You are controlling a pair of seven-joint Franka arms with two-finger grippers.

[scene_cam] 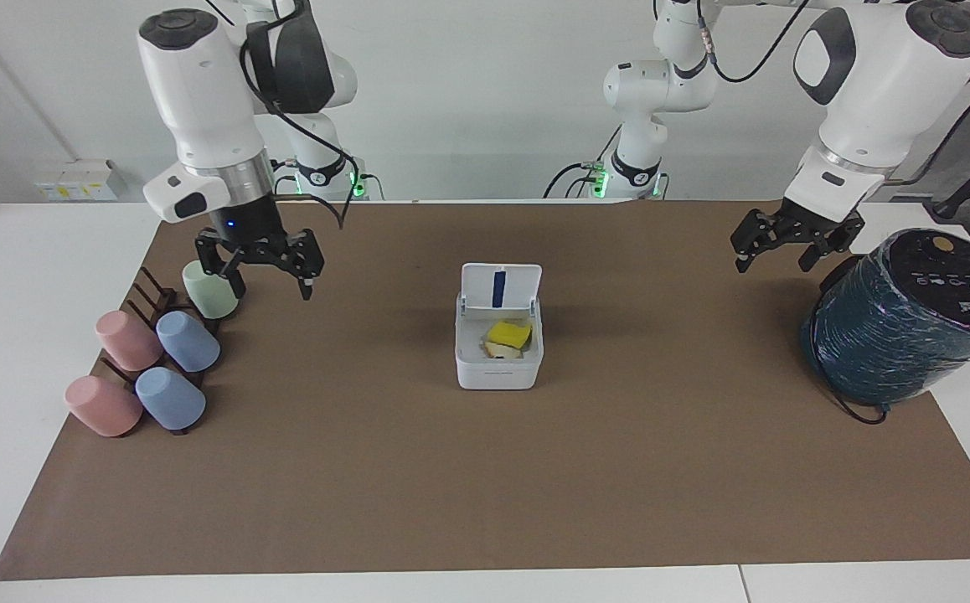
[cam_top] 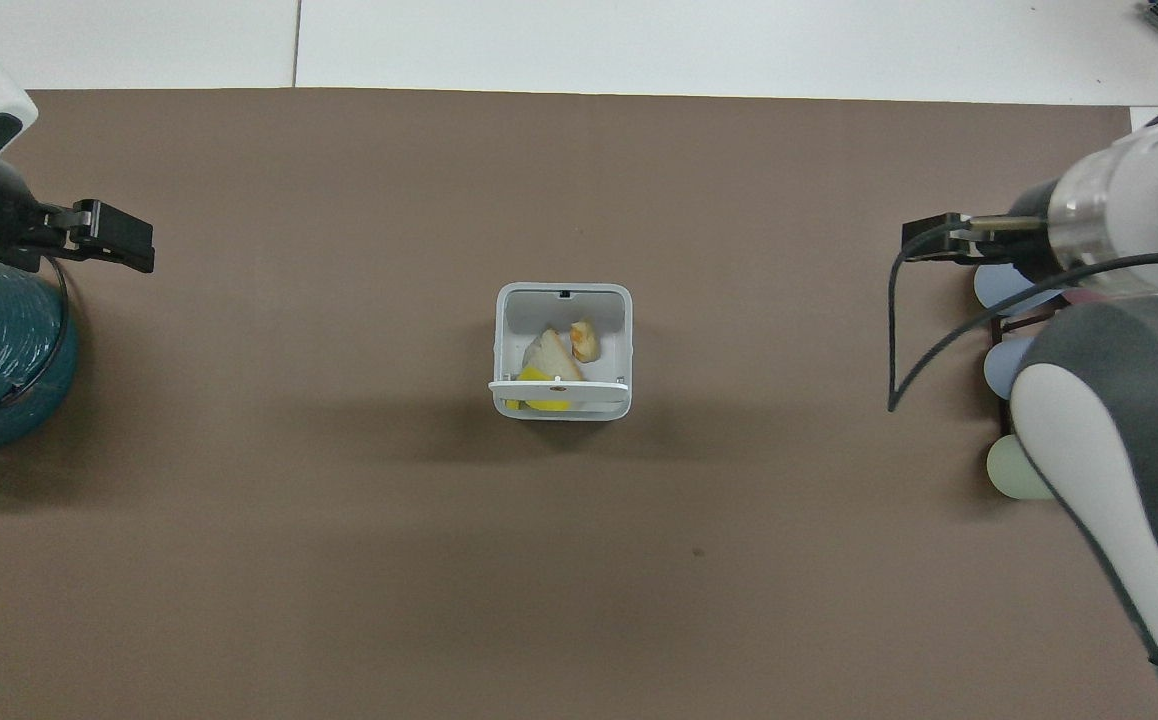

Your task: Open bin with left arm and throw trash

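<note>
The small white bin stands mid-mat with its lid upright and open. Inside lie the trash scraps: a bright yellow piece, a pale beige triangle and a tiny yellow-orange lump. The bin also shows in the overhead view. My right gripper hangs open and empty over the mat beside the cup rack; it shows in the overhead view too. My left gripper is open and empty in the air beside the teal cylinder, also in the overhead view.
A big dark teal cylinder with a trailing black cable stands at the left arm's end of the mat. A dark rack with several pastel cups sits at the right arm's end. The brown mat covers the table.
</note>
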